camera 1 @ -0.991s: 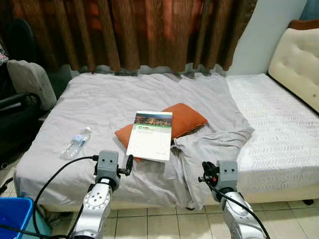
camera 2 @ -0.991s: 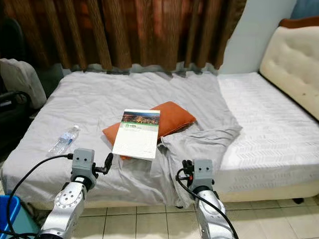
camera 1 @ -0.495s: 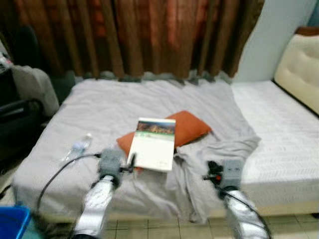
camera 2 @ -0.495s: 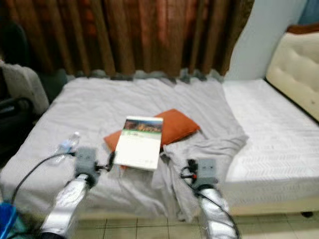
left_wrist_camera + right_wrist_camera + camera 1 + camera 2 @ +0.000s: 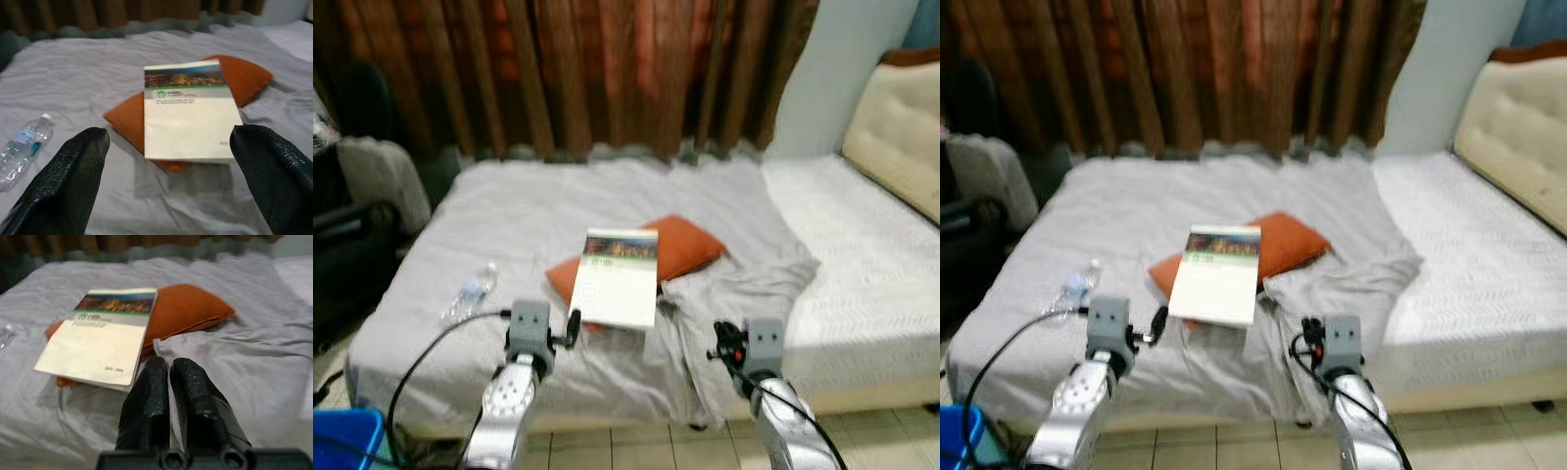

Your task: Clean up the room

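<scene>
- The bed (image 5: 489, 225), under a rumpled grey sheet, spans the middle of the frame in the head views, with brown curtains (image 5: 597, 73) across the top.
- A book (image 5: 619, 276) with a white cover and a photo strip along its top edge lies near the centre of the frame, resting partly on an orange pillow (image 5: 680, 245) that sticks out from under it toward the upper right.
- A clear plastic water bottle (image 5: 470, 292) lies on its side on the sheet at the middle left, well apart from the book.
- A bunched fold of grey blanket (image 5: 734, 294) lies just right of the book and hangs over the near edge of the bed.
- The left gripper (image 5: 168, 161) is held low in the frame before the bed's near edge, its fingers (image 5: 73, 176) spread wide apart, with the book and pillow seen between them in the left wrist view.
- The right gripper (image 5: 168, 382) is at the lower right of centre, its fingers (image 5: 146, 401) pressed together and holding nothing, pointing toward the blanket and the book's near corner.
- A blue bin (image 5: 342, 436) sits in the lower left corner on the tiled floor (image 5: 636, 448).
- A cream padded headboard (image 5: 901, 117) stands at the upper right, beside a white mattress (image 5: 871, 255).
</scene>
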Tool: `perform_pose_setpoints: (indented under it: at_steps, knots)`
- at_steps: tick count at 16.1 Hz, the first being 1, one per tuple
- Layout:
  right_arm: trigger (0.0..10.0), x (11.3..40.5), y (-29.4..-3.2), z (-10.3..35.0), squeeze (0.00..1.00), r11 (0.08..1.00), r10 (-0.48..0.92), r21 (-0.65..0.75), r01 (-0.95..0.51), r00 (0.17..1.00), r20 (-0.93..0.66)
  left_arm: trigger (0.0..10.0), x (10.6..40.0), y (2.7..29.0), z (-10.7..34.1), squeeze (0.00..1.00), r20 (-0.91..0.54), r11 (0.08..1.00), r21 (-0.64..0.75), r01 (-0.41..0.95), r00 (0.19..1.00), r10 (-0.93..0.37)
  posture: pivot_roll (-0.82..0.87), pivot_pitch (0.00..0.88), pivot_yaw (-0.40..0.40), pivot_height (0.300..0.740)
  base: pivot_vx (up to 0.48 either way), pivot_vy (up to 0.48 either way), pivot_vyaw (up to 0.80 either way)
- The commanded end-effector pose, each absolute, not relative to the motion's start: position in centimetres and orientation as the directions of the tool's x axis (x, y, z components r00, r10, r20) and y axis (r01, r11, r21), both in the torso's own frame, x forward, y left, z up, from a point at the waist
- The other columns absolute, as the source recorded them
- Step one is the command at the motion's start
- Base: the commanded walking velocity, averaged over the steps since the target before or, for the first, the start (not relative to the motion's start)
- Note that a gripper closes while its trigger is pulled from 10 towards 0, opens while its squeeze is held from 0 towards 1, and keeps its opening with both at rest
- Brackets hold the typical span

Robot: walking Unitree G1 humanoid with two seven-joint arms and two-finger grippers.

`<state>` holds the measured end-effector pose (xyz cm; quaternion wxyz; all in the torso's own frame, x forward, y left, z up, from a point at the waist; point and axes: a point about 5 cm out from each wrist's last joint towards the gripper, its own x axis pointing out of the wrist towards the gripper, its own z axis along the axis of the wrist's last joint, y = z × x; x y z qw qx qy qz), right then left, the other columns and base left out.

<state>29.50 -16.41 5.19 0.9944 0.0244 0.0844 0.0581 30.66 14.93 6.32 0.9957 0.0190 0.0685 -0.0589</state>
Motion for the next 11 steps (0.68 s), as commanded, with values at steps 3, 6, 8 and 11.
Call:
perform_pose_setpoints:
  at_steps: [3, 6, 8, 11]
  knots:
    - [10.0, 29.86, -16.01, 5.65, 0.0, 0.99, 0.131, 0.076, -0.121, 0.981, -0.144, 10.0, 31.12, 15.44, 6.87, 0.0, -0.13, 0.992, 0.054, 0.117, 0.985, -0.109, -0.02, 0.0, -0.019, 0.74, 0.0, 0.48, 0.0]
    - [10.0, 29.93, -15.93, 5.75, 0.0, 0.989, 0.138, 0.071, -0.129, 0.981, -0.139, 10.0, 31.17, 15.43, 6.87, 0.0, -0.129, 0.992, 0.056, 0.117, 0.986, -0.109, -0.01, 0.0, -0.018, 0.74, 0.0, 0.48, 0.0]
    - [10.0, 29.88, -15.49, 5.91, 0.0, 0.982, 0.185, 0.064, -0.177, 0.974, -0.134, 10.0, 31.22, 15.45, 7.03, 0.0, -0.117, 0.99, 0.083, 0.112, 0.988, -0.101, -0.01, 0.0, -0.018, 0.74, 0.0, 0.48, 0.0]
    - [10.0, 29.83, -15.27, 5.92, 0.0, 0.978, 0.201, 0.073, -0.193, 0.971, -0.131, 10.0, 31.25, 15.34, 7.06, 0.0, -0.116, 0.988, 0.107, 0.11, 0.988, -0.098, -0.01, 0.0, -0.018, 0.74, 0.0, 0.16, 0.0]
